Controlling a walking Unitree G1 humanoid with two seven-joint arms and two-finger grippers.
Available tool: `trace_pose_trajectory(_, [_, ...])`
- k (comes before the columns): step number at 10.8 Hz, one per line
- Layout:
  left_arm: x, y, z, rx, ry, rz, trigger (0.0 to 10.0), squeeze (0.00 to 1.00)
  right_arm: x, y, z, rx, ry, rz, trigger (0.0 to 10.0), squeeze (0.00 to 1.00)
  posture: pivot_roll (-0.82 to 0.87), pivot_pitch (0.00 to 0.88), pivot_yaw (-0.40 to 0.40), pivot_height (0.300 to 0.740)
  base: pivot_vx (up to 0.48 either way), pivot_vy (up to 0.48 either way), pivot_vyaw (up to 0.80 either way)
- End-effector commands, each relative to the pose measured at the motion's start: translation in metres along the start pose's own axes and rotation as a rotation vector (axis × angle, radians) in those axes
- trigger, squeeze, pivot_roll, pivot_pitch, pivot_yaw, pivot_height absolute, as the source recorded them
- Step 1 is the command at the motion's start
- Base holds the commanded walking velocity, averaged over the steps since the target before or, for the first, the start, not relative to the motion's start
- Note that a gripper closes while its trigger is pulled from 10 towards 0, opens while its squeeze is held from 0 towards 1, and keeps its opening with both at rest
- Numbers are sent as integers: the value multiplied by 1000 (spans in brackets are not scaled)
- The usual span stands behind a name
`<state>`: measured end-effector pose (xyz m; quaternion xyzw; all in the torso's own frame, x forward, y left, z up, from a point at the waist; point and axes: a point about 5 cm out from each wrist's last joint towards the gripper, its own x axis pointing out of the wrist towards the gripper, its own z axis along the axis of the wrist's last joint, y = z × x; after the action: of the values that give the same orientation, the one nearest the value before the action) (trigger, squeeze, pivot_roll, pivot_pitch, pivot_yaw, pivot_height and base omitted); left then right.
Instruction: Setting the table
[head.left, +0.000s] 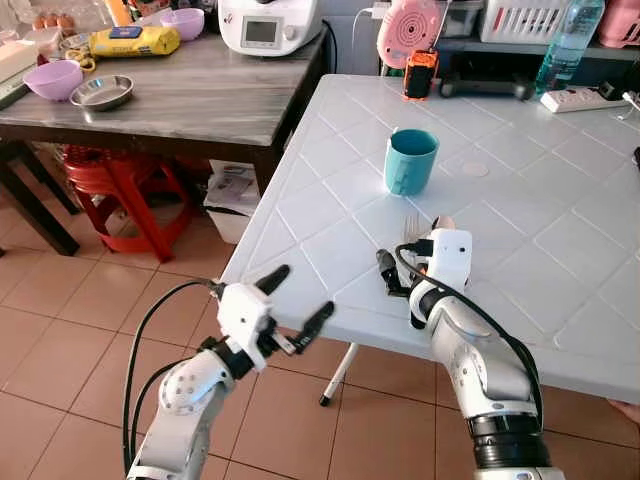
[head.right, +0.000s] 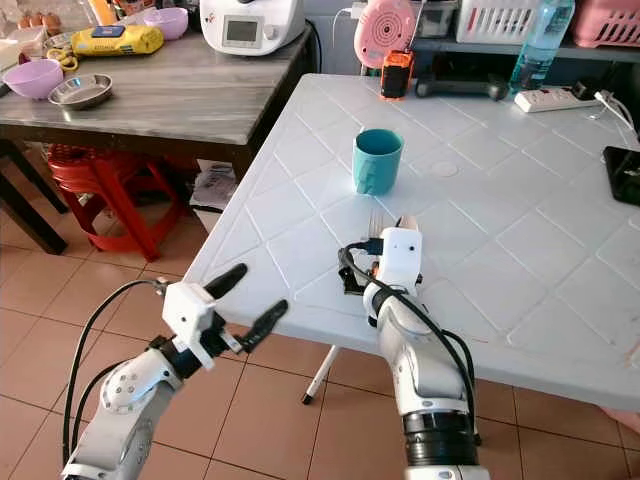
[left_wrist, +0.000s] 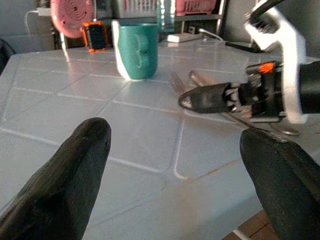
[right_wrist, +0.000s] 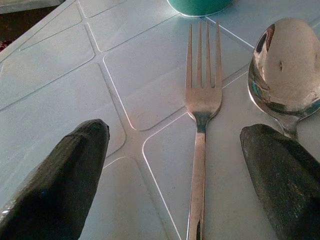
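Both arms are silver with black ribbed collars. White blocks carry the long black fingers of the left gripper (head.left: 296, 305) and right gripper (right_wrist: 175, 185). Black cables loop along each wrist.

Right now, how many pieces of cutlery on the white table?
2. A fork and a spoon lie side by side on the white table, just short of the teal mug, at the open right gripper. More may be hidden under the wrist.

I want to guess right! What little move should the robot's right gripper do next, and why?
Probably close on the fork. The right gripper is open, the shiny metal fork lies flat between its fingers, beside the shiny metal spoon, below the teal ceramic mug.
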<state>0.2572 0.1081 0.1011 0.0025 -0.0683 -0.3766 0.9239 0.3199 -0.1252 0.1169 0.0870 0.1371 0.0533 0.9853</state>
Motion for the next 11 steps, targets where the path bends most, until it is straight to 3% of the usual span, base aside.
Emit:
trace_pose_trajectory(1, [0, -2, 5, 25, 10, -31, 10000, 0, 2, 4, -3, 10, 28, 16, 10000, 0, -102, 93, 65, 740, 0, 0, 0])
trace_pose_trajectory(5, [7, 0, 10, 70, 46, -101, 10000, 0, 1, 3, -1, 8, 24, 17, 10000, 0, -107, 97, 57, 740, 0, 0, 0])
trace_pose_trajectory(8, [27, 18, 14, 146, 39, -137, 10000, 0, 0, 7, 2, 1, 14, 36, 10000, 0, -123, 105, 53, 740, 0, 0, 0])
trace_pose_trajectory(11, [38, 20, 11, 187, 41, -222, 10000, 0, -4, 7, 2, -13, 10, 36, 10000, 0, -142, 113, 59, 740, 0, 0, 0])
